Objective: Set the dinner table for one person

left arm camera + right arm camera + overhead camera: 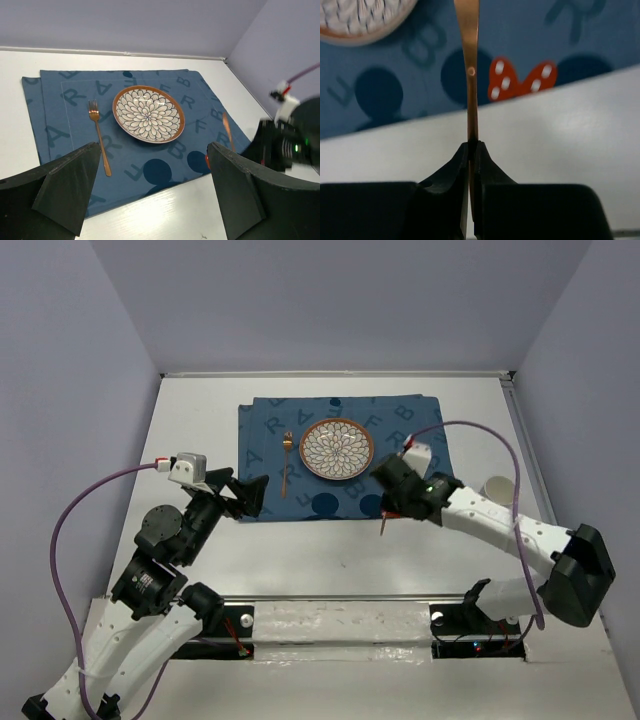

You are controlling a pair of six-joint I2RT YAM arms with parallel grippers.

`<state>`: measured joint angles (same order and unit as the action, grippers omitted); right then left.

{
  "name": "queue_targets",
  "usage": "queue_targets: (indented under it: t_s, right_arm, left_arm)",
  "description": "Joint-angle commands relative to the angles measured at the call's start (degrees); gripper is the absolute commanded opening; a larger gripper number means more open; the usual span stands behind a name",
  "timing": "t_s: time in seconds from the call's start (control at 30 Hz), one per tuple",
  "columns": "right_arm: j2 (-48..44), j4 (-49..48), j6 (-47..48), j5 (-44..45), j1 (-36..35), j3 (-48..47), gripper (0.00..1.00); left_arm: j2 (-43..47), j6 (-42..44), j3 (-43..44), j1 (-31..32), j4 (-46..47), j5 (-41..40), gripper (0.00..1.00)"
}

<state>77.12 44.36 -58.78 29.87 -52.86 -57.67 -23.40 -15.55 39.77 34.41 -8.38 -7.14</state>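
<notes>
Pose — right end effector [471,146] low over placemat [270,430] edge, clamped on copper utensil [470,70] | left end effector [152,170] aloft, spread wide

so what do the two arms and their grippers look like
The left arm and right arm have white shells with black joints. The left gripper and right gripper are black, with wedge-shaped fingers. A purple cable loops to a small white camera block on each wrist. A green light glows on the right arm's wrist.
</notes>
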Motion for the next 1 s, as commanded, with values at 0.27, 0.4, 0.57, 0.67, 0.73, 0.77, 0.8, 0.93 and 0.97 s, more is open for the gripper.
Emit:
queue_targets:
  t_s: [0.27,0.4,0.57,0.67,0.73,0.77,0.8,0.93,0.97]
  right_arm:
    - [21.6,-22.7,49.4,-29.4,31.9,-18.1,0.00]
    - [27.3,-22.9,50.4,-33.6,33.3,-22.3,0.00]
    - [33.0,-22.0,49.5,-34.5,34.6,-26.9,0.00]
    - [34.5,-21.8,47.6,-34.0,34.6,-27.3,0.00]
    - [35.2,-21.7,46.7,-33.8,34.6,-27.1,0.00]
    - [35.6,-21.8,46.1,-33.6,34.6,-26.6,0.00]
    - [36.1,-21.8,45.3,-33.4,34.6,-26.4,0.00]
    - [36.6,-21.7,43.7,-32.5,34.6,-25.2,0.00]
    - [36.5,-21.7,43.4,-32.3,34.6,-25.0,0.00]
  left_arm:
    - [-0.3,0.8,0.2,-1.5,3.5,0.2,0.99]
    - [-0.8,1.1,0.3,-1.9,3.5,0.0,0.99]
    - [-1.1,1.1,0.3,-2.3,3.5,0.0,0.99]
    - [-1.2,1.1,0.3,-2.5,3.5,0.0,0.99]
    - [-1.3,1.1,0.3,-2.6,3.5,0.1,0.99]
    - [-1.5,1.1,0.3,-2.6,3.5,0.1,0.99]
    - [-1.4,1.1,0.3,-2.6,3.5,0.1,0.99]
    - [-1.6,1.0,0.2,-2.6,3.6,0.1,0.99]
    - [-1.7,1.0,0.2,-2.6,3.6,0.1,0.99]
